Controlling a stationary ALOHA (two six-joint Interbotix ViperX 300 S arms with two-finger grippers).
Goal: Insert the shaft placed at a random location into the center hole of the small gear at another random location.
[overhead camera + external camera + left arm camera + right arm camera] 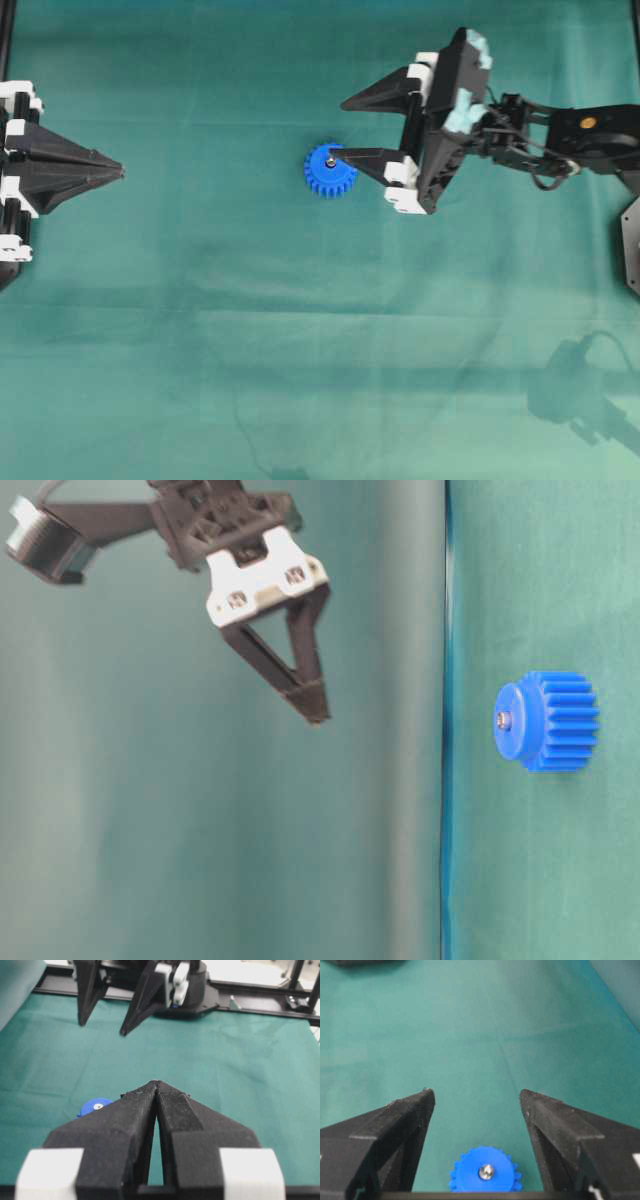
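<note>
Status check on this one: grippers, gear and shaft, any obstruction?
Right gripper open, empty, above the small gear. Left gripper shut, parked aside. Shaft seated in the center hole. Nothing in the way.

Green cloth-covered table [200, 330]; small gear [328, 172] lying flat on it, shaft [330, 160] in center hole.

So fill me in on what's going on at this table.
The shaft already sits in the center hole of the small gear on the green cloth. The right gripper is open and empty, raised above the gear with nothing between its fingers. The left gripper is shut and parked at the left edge, away from the gear.
</note>
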